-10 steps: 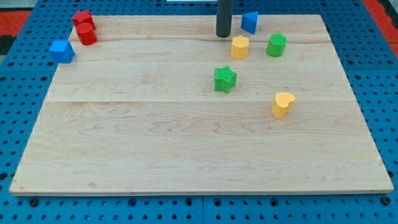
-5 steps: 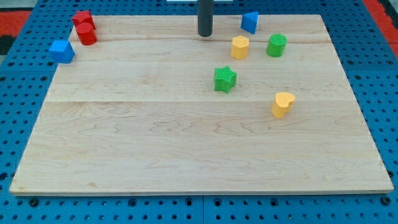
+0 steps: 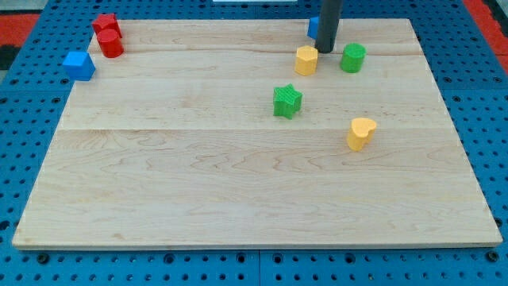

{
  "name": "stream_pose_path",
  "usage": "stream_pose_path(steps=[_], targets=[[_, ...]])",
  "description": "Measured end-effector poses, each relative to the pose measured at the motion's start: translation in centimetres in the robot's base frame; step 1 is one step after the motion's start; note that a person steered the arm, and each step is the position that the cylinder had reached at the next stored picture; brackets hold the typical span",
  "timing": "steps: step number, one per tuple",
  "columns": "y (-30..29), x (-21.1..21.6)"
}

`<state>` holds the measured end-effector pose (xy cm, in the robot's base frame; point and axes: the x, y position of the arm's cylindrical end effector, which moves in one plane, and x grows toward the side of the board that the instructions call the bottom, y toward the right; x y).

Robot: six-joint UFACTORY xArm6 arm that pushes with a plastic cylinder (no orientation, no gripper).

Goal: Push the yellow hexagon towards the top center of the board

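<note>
Yellow hexagon [image 3: 306, 59]: located in the upper right-of-centre area of the wooden board [image 3: 198, 175], same position as in both earlier frames. My tip [image 3: 325, 50]: set just beside the hexagon at its upper right, between the hexagon and the green cylinder [image 3: 353, 57]; contact with the hexagon cannot be confirmed. No gripper fitted, so no open or closed state to report; rod only.

Change from earlier frames: rod previously at the hexagon's upper left, then farther toward the view's left along the top edge; now relocated to the hexagon's right side. Blue block [image 3: 313, 26]: now mostly hidden behind the rod, only a sliver showing at the rod's left; position apparently unchanged.

Remaining items, all unmoved: green star [image 3: 287, 102] below and slightly left of the hexagon; yellow heart-shaped block [image 3: 361, 133] toward the lower right; two red blocks [image 3: 107, 35] touching at the top left corner; second blue block [image 3: 79, 64] just below them at the board's left edge.
</note>
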<state>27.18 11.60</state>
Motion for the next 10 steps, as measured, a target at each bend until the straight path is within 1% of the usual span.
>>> stream_pose_path(steps=[2, 4, 5, 6, 7, 8, 9, 10], targets=[[0.0, 2.3], [-3.0, 2.4], [0.0, 4.4], [0.8, 5.5], [-4.6, 5.5], [-8.3, 5.5], [-8.9, 5.7], [-9.8, 8.0]])
